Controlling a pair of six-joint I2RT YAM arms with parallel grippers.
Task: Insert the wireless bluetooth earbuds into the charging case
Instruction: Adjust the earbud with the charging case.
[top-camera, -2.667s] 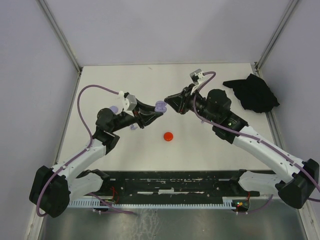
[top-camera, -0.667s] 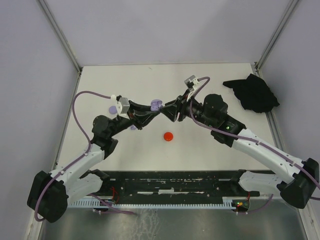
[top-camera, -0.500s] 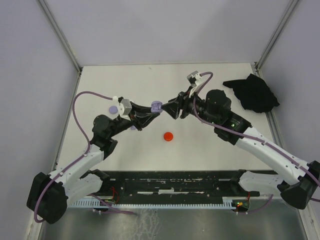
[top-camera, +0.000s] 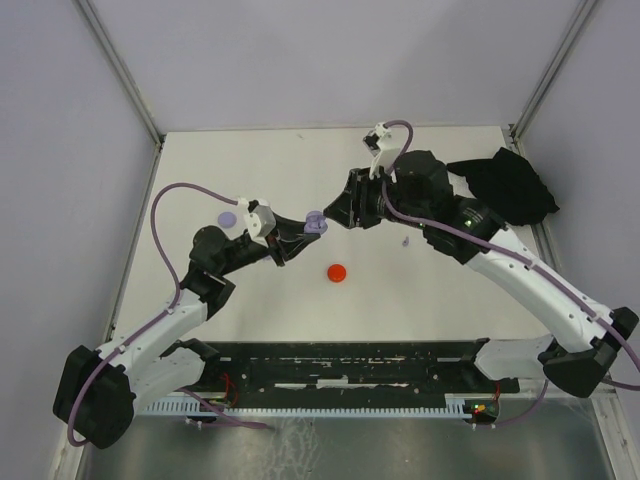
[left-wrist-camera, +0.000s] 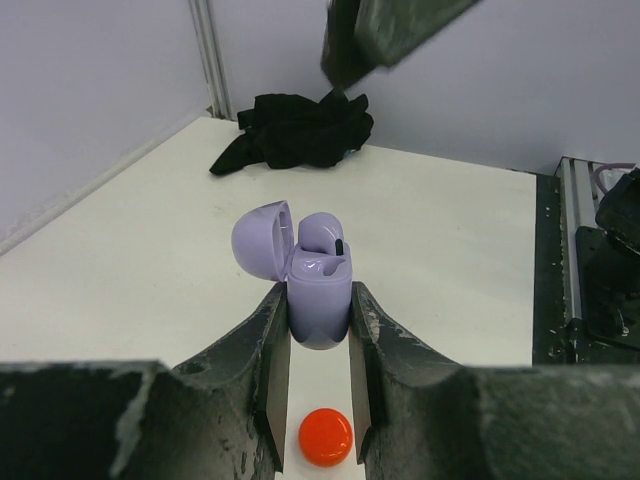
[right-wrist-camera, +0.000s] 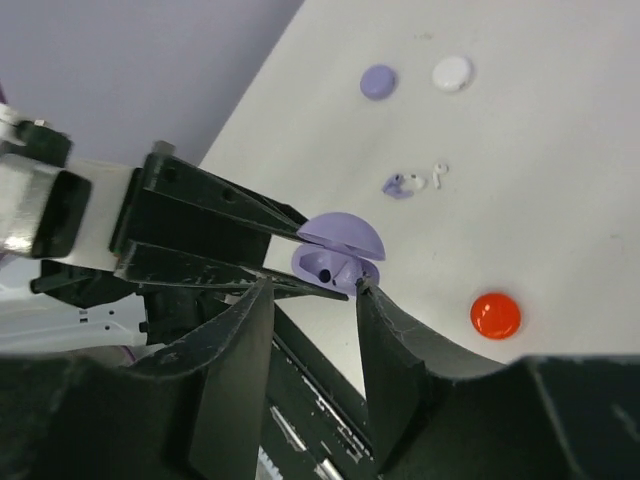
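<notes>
My left gripper (left-wrist-camera: 318, 294) is shut on the lower half of a lilac charging case (left-wrist-camera: 320, 288), held up off the table. The case's lid (left-wrist-camera: 264, 240) is swung open. One lilac earbud (left-wrist-camera: 321, 233) with a dark tip sits in the case. From above, the case (top-camera: 315, 222) hangs between the two arms, left gripper (top-camera: 304, 228) on one side and right gripper (top-camera: 335, 213) on the other. My right gripper (right-wrist-camera: 313, 290) is open and holds nothing; one fingertip is right beside the case (right-wrist-camera: 338, 262). A lilac earbud (right-wrist-camera: 398, 185) and a whitish earbud (right-wrist-camera: 439, 172) lie loose on the table.
A red disc (top-camera: 337, 272) lies on the table below the held case. A lilac disc (top-camera: 227, 218) and a white disc (right-wrist-camera: 452, 71) lie at the left. A black cloth (top-camera: 505, 185) is bunched at the back right. A tiny lilac speck (top-camera: 405, 241) lies by the right forearm.
My right gripper was shut at the case's mouth; it has opened and its wrist has turned a little. The left gripper and case have shifted slightly nearer.
</notes>
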